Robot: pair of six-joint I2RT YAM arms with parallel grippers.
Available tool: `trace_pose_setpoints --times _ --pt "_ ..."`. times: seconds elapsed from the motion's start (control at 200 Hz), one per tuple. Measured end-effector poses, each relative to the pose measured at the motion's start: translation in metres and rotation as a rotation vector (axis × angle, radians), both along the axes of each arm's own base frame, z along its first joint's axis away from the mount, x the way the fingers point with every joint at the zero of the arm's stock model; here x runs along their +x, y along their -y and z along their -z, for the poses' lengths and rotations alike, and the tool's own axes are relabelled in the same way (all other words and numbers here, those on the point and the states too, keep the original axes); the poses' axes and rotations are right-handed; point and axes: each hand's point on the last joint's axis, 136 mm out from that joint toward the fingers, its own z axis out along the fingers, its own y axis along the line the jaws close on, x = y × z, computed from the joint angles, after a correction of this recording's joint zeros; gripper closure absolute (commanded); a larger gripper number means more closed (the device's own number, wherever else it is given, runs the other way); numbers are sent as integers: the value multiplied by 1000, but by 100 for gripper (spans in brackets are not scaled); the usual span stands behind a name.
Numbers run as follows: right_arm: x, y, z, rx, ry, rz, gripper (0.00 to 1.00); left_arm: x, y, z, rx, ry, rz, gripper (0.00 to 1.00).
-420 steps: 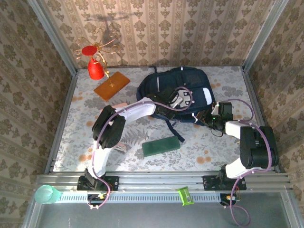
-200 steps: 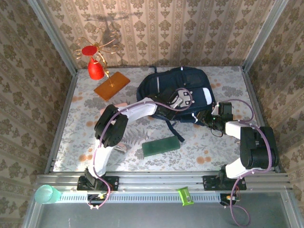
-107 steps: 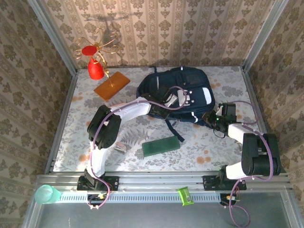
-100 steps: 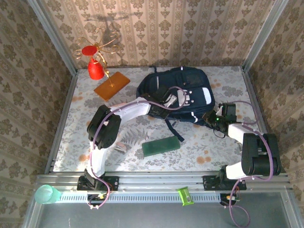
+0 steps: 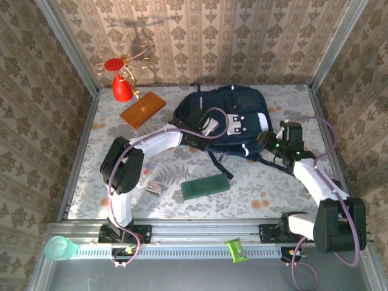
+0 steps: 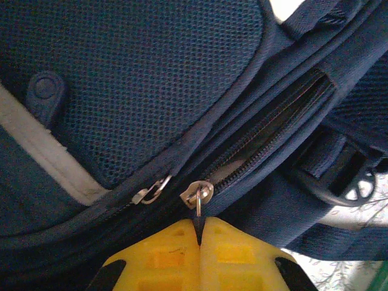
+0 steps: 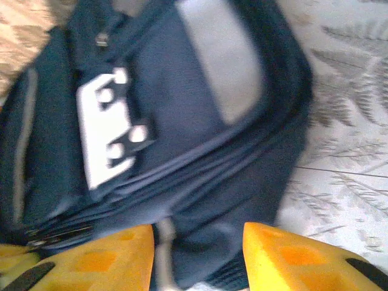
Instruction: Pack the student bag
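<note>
The zip pull (image 6: 198, 195) is pinched by the closed left claw (image 6: 199, 225) — evidently to open the student bag (image 6: 139, 79) — while the right claw (image 7: 198, 235) is held open.

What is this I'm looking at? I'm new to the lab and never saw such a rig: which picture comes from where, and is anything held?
Two robot arms are bolted at the near edge of a table. The overhead picture shows both at a navy backpack; a flat green object and an orange board lie nearby. The other two pictures come from cameras on the wrists. The left gripper is shut on a zipper pull of the bag. The right gripper is open at the bag's edge.
</note>
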Motion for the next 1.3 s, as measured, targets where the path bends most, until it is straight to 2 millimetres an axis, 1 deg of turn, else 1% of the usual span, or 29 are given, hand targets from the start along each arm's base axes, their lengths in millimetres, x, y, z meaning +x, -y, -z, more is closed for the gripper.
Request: trace_pose_setpoints --times 0.055,0.13,0.2,0.27,0.35,0.485,0.54,0.665,0.825,0.91,0.975,1.01,1.11,1.16,1.23,1.3 --pt "-1 -14 -8 -11 17 -42 45 -3 4 -1 -11 -8 4 100" --pt "-3 -33 -6 -2 5 -92 41 -8 10 -2 -28 -17 17 100" --pt "-5 -52 5 19 -36 -141 39 -14 17 -3 -40 -23 34 100" --pt "-5 -70 20 46 -93 -181 38 -20 23 -4 -47 -28 50 100" --pt "-4 -83 36 66 -147 -205 38 -25 28 -4 -54 -33 61 100" --pt "0 -84 62 65 -217 -188 38 -30 32 -5 -59 -38 69 100" --pt "0 -81 67 52 -228 -171 38 -31 33 -5 -61 -38 70 100" --pt "6 -77 67 45 -212 -142 38 -33 35 -5 -62 -37 76 100" --pt "23 -74 65 89 -169 -95 42 -34 36 -5 -61 -38 79 100" --pt "30 -69 65 114 -155 -59 46 -34 36 -5 -61 -38 79 100" --pt "34 -66 66 126 -154 -38 51 -34 36 -5 -61 -37 80 100" --pt "36 -65 68 131 -155 -28 55 -34 36 -5 -61 -37 80 100" --pt "39 -62 74 136 -159 -7 78 -34 36 -5 -61 -37 80 100" --pt "40 -62 75 150 -163 9 86 -34 36 -5 -60 -36 80 100" --pt "42 -59 74 159 -160 20 93 -33 35 -5 -55 -31 79 100" --pt "44 -52 72 167 -152 27 96 -32 33 -5 -41 -15 80 100"
